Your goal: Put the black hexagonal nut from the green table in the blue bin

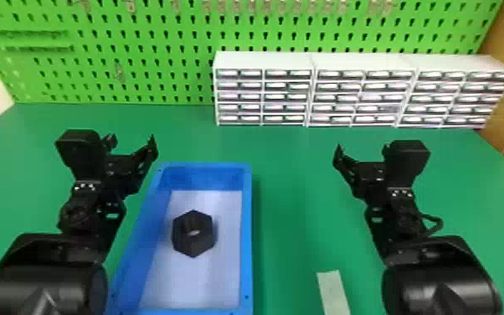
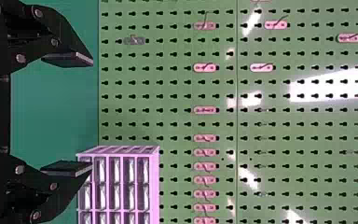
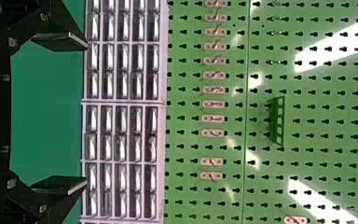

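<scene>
Counter and wall, head view: smooth green counter (image 1: 293, 188) below a bright green perforated pegboard (image 1: 138, 37), with white multi-drawer cabinets (image 1: 314, 92) at the back.
Black hexagonal nut (image 1: 193, 248): inside the blue rectangular bin (image 1: 247, 238), one hexagonal face up on the pale floor, apart from the walls; the task looks achieved.
Nut's handling: probably stiff and not fragile, its weight hard to judge by eye; the dull faces should give fair grip, though a pinch across corners could twist or slip.
Nut's best hold: two opposite flat sides, should it need moving again, coming from above and clear of the bin walls.
Left hand, head view: black two-fingered left hand (image 1: 132, 144), above the counter beside the bin's far end.
Right hand, head view: matching black right hand (image 1: 362, 151), well apart from the bin.
Left wrist view: black flat fingers (image 2: 70, 58) spread wide, nothing between them.
Right wrist view: black flat fingers (image 3: 63, 41) likewise wide apart, holding nothing.
</scene>
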